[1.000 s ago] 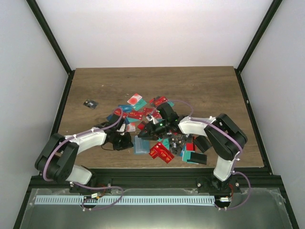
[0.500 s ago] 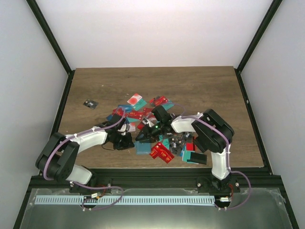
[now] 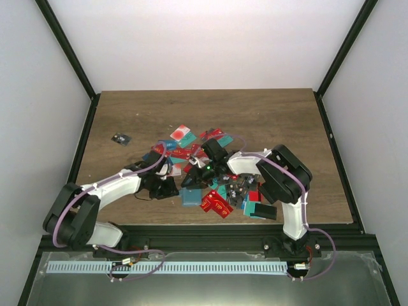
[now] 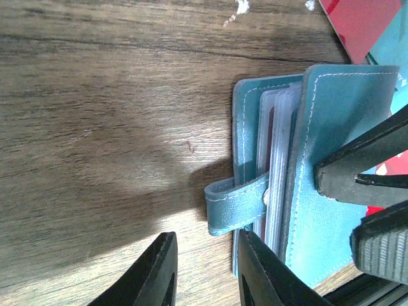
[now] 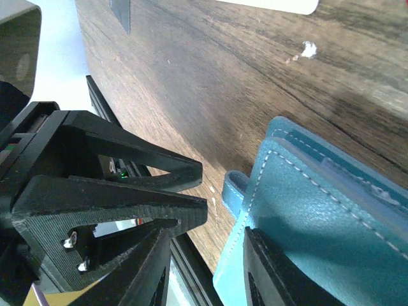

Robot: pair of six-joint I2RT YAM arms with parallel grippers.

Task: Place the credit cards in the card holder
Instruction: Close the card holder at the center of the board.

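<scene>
The teal-blue card holder (image 3: 189, 196) lies at the near middle of the table, its flap partly raised and its snap strap (image 4: 237, 204) sticking out. It shows large in the left wrist view (image 4: 331, 121) and the right wrist view (image 5: 319, 217). My left gripper (image 3: 167, 188) is open and empty just left of it, one fingertip (image 4: 255, 268) by its edge. My right gripper (image 3: 193, 178) is open, one finger (image 5: 264, 274) resting on the cover. Several credit cards (image 3: 191, 152), mostly red, lie scattered behind; two overlapping red cards lie to the right.
Flat black cards, among teal and red ones, lie at the near right by the right arm. A small dark item (image 3: 119, 138) lies alone at the far left. The table's front edge and a black rail (image 3: 204, 229) run just below the card holder.
My right gripper has moved left and down onto the card holder, its elbow swinging left. The left gripper has stayed almost still beside the holder.
</scene>
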